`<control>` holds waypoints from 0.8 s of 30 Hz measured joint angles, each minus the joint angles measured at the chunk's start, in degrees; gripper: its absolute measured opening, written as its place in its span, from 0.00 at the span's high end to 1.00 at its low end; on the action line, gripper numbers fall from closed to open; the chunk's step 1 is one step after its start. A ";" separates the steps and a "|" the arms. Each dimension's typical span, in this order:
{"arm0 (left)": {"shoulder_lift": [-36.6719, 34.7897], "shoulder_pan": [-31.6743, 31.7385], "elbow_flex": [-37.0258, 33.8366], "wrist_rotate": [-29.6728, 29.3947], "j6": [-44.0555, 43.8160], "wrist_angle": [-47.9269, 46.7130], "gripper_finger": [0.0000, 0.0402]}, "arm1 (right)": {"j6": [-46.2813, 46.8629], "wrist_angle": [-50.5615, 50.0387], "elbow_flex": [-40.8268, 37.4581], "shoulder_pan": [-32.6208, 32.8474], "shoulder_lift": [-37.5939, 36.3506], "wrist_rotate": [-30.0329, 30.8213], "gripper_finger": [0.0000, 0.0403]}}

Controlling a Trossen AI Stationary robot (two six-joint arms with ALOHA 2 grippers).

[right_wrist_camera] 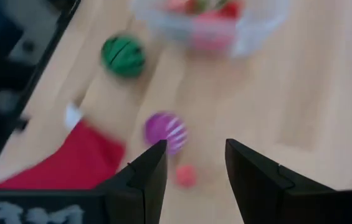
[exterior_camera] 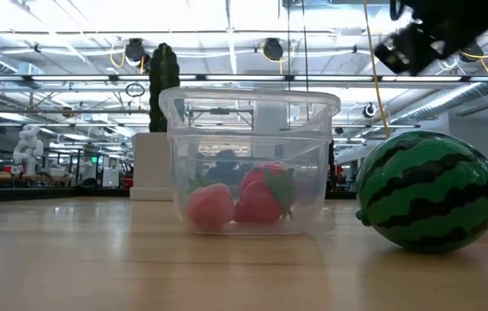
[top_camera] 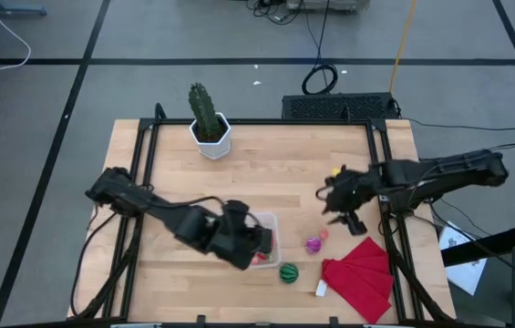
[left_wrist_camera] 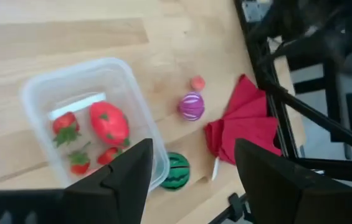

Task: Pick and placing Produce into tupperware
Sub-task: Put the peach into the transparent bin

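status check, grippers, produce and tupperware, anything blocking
Left gripper open, empty, above tupperware. Right gripper open, empty, over purple piece. Strawberries in tub; watermelon ball and small pink bit still out. Nothing blocking.

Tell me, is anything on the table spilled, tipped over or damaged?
Nothing stands out. The tupperware sits upright with red produce inside, the cactus stands straight, and the watermelon ball and purple piece lie loose on the table, not yet packed.
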 joint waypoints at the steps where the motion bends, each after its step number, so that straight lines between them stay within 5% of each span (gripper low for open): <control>1: -0.65 -0.88 0.00 -1.10 -0.99 -1.22 0.43 | 0.44 0.01 -1.24 1.01 0.00 -0.77 0.62; 10: -1.88 -5.33 -0.04 0.02 -14.77 -13.91 0.43 | 5.12 6.77 -7.33 8.32 0.15 -0.86 0.62; 24: -1.90 -5.95 -0.04 0.64 -14.89 -14.80 0.43 | 11.28 9.67 -9.49 9.68 11.21 -0.82 0.62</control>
